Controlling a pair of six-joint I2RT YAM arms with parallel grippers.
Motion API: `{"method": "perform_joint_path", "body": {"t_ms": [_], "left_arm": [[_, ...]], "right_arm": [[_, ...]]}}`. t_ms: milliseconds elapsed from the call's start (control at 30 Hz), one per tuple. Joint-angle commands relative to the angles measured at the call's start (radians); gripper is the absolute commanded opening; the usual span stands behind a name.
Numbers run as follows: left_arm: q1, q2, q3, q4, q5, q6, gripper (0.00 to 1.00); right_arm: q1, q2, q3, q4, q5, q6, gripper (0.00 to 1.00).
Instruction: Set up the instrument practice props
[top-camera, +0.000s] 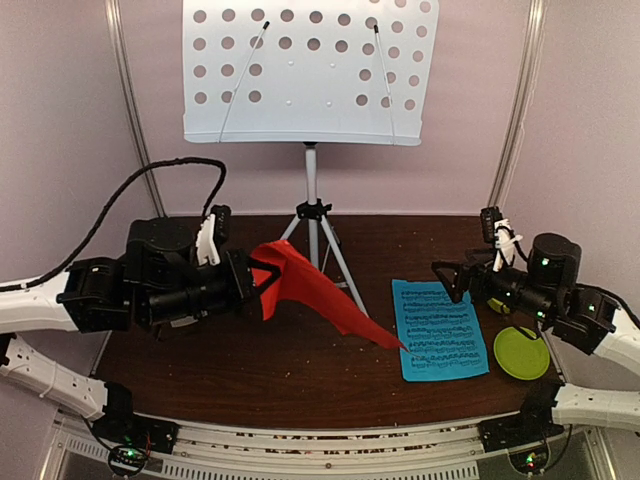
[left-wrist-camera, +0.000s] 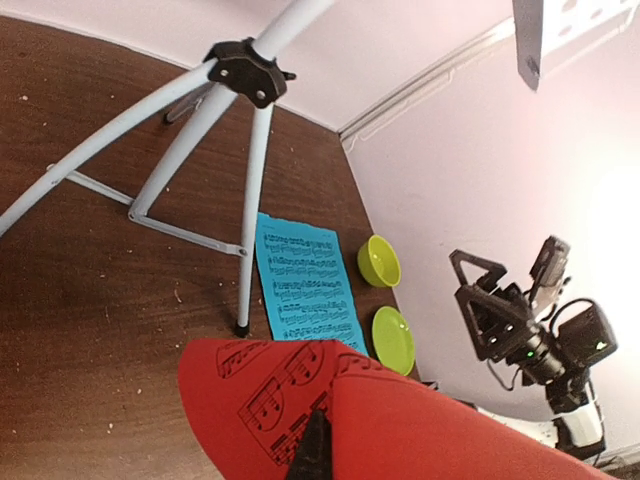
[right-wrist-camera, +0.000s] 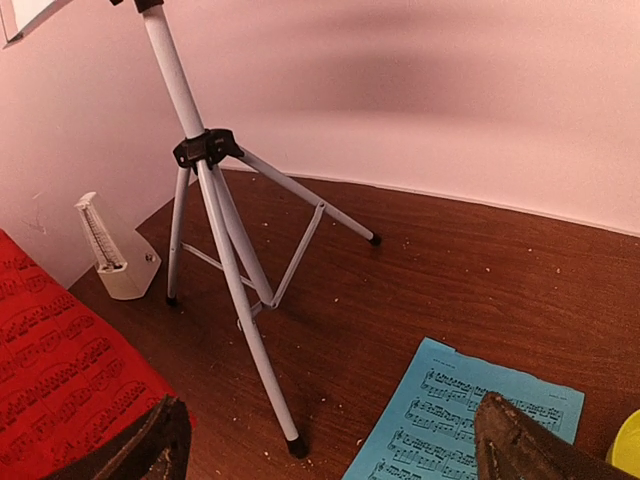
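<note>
The white perforated stand desk (top-camera: 310, 70) stands on its silver tripod (top-camera: 312, 215) at the back middle. My left gripper (top-camera: 255, 280) is shut on the red sheet-music page (top-camera: 310, 290), which is held off the table and droops to the right. One dark finger (left-wrist-camera: 315, 450) shows on the red page (left-wrist-camera: 400, 420). The blue page (top-camera: 438, 328) lies flat at the right. My right gripper (top-camera: 450, 280) is open and empty above the blue page's left edge (right-wrist-camera: 450, 420). The cream-white metronome (right-wrist-camera: 115, 262) stands by the back left tripod leg, hidden in the top view.
A lime-green plate (top-camera: 521, 352) lies right of the blue page and a lime-green bowl (left-wrist-camera: 379, 260) stands just behind it. The tripod legs (right-wrist-camera: 250, 330) spread over the middle of the brown table (top-camera: 250, 370). Pink walls close in the back and sides.
</note>
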Motion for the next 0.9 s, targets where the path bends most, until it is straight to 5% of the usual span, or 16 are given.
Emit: {"method": "perform_joint_path", "body": {"t_ms": [0, 300, 867], "left_arm": [[-0.021, -0.067, -0.026, -0.053, -0.123, -0.228, 0.0], [-0.027, -0.188, -0.088, -0.318, -0.212, -0.683, 0.0], [-0.128, -0.143, -0.026, -0.187, -0.291, -0.734, 0.0]], "right_arm": [[0.038, 0.039, 0.059, 0.042, 0.058, -0.033, 0.99], [0.101, 0.057, 0.07, 0.04, -0.005, -0.055, 0.97], [0.53, 0.287, 0.177, 0.214, 0.258, -0.28, 0.97]]}}
